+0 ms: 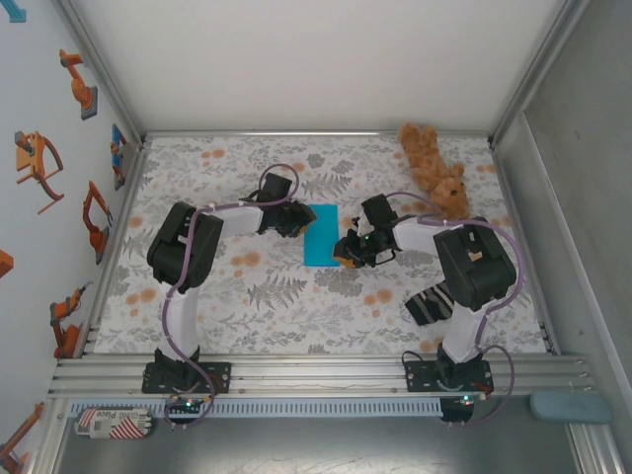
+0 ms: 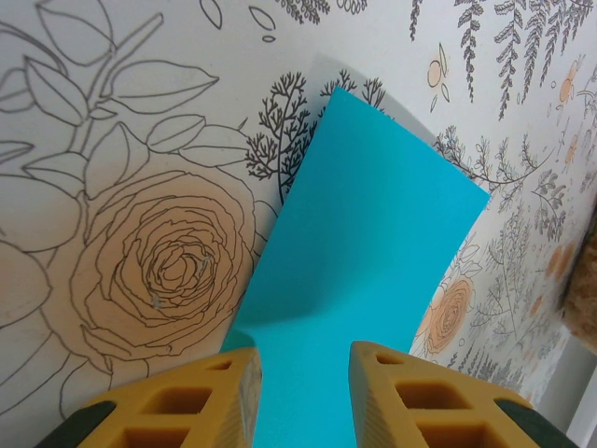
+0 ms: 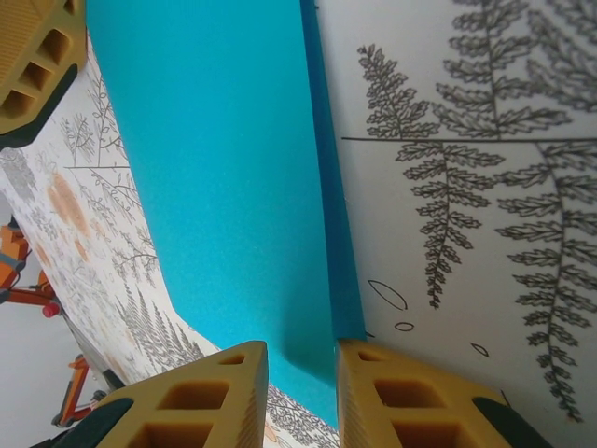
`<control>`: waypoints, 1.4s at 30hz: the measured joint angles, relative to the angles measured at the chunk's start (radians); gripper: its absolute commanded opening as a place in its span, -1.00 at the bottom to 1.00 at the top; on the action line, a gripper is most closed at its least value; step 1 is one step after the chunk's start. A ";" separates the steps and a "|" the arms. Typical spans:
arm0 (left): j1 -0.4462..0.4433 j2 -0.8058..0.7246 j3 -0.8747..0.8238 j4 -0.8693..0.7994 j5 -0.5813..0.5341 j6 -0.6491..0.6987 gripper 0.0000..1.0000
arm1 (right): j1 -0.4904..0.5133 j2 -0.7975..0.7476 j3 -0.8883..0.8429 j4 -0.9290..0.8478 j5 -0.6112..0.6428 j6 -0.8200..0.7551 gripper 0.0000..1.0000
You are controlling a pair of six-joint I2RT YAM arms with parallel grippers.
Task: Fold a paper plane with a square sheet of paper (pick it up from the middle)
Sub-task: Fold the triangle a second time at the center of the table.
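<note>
The sheet of paper (image 1: 321,235) lies mid-table as a narrow cyan rectangle, folded over on itself. In the right wrist view the paper (image 3: 224,168) shows a second layer along its right edge. My left gripper (image 1: 299,222) is at its far left corner, low over the sheet. In the left wrist view its jaws (image 2: 305,373) stand open, with the paper (image 2: 364,233) flat beneath and between them. My right gripper (image 1: 346,255) is at the near right corner. Its jaws (image 3: 301,373) are open a narrow gap astride the folded edge.
A brown teddy bear (image 1: 434,168) lies at the back right. A dark striped cloth (image 1: 432,301) sits beside the right arm's base. Enclosure walls ring the floral table cover (image 1: 247,296). A grey-blue pad (image 1: 570,405) lies outside the front rail.
</note>
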 measured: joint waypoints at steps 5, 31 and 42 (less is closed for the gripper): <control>0.000 0.000 -0.002 0.002 0.000 0.000 -0.36 | 0.000 -0.009 -0.019 0.040 -0.004 0.028 -0.56; 0.000 -0.029 -0.069 0.101 0.053 0.017 -0.35 | -0.001 -0.070 -0.027 -0.026 0.024 0.029 -1.00; 0.000 -0.016 -0.049 0.080 0.054 0.054 -0.37 | -0.008 -0.071 -0.026 -0.082 0.023 -0.005 -1.00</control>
